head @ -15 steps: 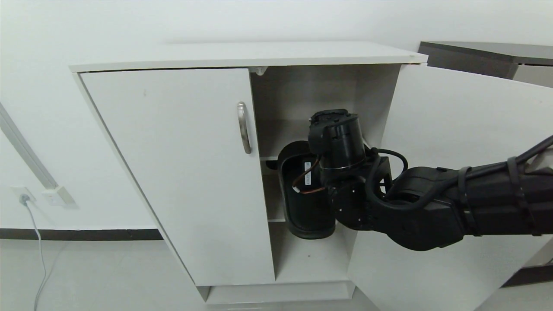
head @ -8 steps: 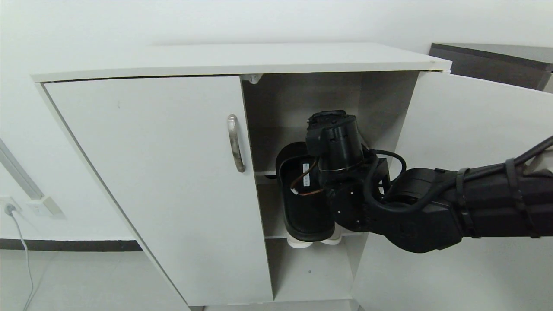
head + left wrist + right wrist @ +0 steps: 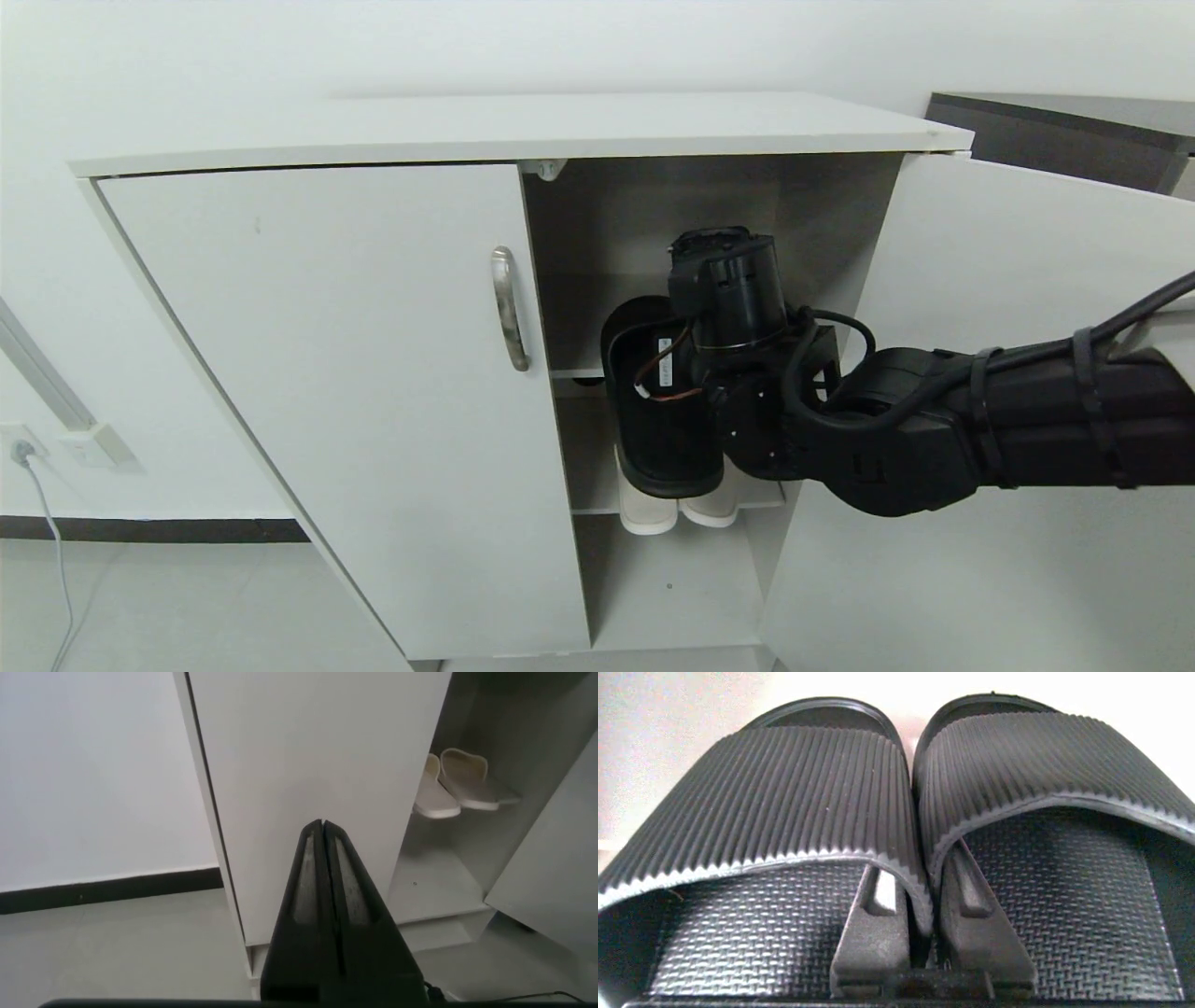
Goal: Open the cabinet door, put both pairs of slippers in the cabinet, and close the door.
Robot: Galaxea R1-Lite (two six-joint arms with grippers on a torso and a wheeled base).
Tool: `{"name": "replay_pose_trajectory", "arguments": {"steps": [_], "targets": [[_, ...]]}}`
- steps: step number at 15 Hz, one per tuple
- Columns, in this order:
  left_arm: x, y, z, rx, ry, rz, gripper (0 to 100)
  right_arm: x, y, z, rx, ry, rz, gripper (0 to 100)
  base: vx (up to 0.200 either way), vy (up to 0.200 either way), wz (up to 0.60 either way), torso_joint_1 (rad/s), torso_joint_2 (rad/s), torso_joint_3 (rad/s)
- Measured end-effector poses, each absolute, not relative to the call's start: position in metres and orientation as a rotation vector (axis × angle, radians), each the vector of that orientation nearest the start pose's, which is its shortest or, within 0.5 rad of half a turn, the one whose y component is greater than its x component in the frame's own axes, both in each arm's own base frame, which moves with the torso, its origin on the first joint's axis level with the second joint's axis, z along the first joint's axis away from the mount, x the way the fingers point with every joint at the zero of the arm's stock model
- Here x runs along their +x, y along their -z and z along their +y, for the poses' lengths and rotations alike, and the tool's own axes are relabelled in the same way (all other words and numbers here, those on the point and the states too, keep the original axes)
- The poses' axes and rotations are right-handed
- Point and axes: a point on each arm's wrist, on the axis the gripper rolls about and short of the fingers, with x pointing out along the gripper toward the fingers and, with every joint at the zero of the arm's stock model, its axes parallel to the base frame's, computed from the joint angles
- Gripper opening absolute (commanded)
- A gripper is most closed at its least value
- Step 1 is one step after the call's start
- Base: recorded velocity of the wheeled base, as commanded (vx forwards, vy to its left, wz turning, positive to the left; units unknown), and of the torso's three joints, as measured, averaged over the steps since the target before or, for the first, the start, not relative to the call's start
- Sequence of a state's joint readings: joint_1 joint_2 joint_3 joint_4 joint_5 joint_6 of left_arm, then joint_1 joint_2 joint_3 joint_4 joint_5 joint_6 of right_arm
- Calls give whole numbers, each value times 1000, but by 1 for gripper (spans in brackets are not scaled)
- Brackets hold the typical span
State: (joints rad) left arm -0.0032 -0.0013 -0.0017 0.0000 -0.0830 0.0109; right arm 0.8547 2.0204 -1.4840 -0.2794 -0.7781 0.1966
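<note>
The white cabinet (image 3: 523, 121) has its left door (image 3: 327, 373) closed and its right door (image 3: 1008, 261) swung open. In the open half, my right arm holds a pair of black slippers (image 3: 653, 411) upright, in front of the shelves. In the right wrist view, my right gripper (image 3: 923, 896) is shut on the two adjoining ribbed straps of the black slippers (image 3: 813, 793). A pair of white slippers (image 3: 677, 509) lies on the lower shelf, just below the black pair, and appears again as white slippers (image 3: 458, 779). My left gripper (image 3: 322, 826) is shut on nothing, low before the closed door.
A metal handle (image 3: 505, 308) runs down the closed door's edge. A wall socket with a cable (image 3: 23, 453) is at the far left. A dark piece of furniture (image 3: 1055, 121) stands behind the open door. The bottom compartment (image 3: 667, 588) holds nothing.
The head camera shifted closer early on. Since half a second ago, my right arm has moved the black slippers further into the cabinet, uncovering more of the white pair beneath.
</note>
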Motion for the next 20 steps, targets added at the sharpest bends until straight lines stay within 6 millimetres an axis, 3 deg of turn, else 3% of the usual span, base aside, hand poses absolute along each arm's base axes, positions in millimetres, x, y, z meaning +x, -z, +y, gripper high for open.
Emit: {"name": "replay_pose_trajectory", "arguments": {"steps": [8,20], "targets": [[-23,-76,-2,11,86,-3,0,290,-220,304,8,-53,178,0,25,0,0,0,1,1],[-23,-76,-2,11,85,-3,0,344,-215,309,-3,-21,174,0,0,0,0,0,0,0]]}}
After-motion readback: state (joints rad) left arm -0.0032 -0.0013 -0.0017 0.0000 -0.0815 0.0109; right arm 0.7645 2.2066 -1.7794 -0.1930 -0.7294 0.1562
